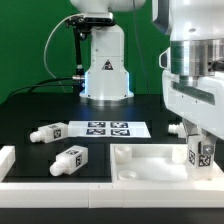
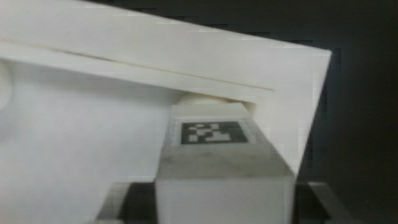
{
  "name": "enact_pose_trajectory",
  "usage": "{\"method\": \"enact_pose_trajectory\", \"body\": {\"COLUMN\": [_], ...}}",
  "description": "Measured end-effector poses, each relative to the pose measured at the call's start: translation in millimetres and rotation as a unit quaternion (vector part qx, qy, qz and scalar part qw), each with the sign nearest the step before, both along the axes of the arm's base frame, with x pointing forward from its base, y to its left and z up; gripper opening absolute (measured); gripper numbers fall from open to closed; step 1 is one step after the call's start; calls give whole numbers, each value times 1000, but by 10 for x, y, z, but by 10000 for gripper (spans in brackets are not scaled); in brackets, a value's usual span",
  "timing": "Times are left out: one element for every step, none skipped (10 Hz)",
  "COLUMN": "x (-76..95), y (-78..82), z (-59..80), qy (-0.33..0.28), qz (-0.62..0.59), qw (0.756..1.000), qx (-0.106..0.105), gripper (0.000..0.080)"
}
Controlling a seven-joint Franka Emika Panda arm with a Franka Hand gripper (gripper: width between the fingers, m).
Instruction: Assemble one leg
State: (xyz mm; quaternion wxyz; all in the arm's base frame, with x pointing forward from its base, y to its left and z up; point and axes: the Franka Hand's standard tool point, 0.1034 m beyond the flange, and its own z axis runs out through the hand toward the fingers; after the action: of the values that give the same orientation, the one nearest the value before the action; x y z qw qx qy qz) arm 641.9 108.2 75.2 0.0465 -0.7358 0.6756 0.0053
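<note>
My gripper (image 1: 200, 150) is at the exterior view's right, shut on a white leg (image 1: 201, 152) with a square tag marker. It holds the leg upright over the near right corner of the large flat white panel (image 1: 150, 160). In the wrist view the leg (image 2: 217, 150) fills the gap between my dark fingers (image 2: 134, 205), its tag facing the camera, and its far end meets the corner of the panel (image 2: 107, 110). Three more legs lie on the black table: one (image 1: 48, 132) at the left, one (image 1: 68, 158) nearer the front and one at the right behind the gripper.
The marker board (image 1: 108, 129) lies flat on the table in front of the arm's white base (image 1: 105, 72). A white edge piece (image 1: 8, 160) runs along the table's front left. A green wall stands behind.
</note>
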Motion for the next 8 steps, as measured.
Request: {"method": "enact_pose_trajectory", "body": {"x": [0,-5,-4,-2,-2,-3,-8,-1], "y": [-5,2,6,8,-2,-1,4,18], "z": [-2,-4,-2,1,2,1,-12,9], "qy": [5,7,8,10,11,10,11,8], "qz": [-62,-125,-178,-211,-223,-217,-213,-206], "qw": [998,992,983,977,974,975,976,978], "qx": [10,23,34,40,41,40,40,40], "gripper": [285,285,285,285,285,295,427,427]}}
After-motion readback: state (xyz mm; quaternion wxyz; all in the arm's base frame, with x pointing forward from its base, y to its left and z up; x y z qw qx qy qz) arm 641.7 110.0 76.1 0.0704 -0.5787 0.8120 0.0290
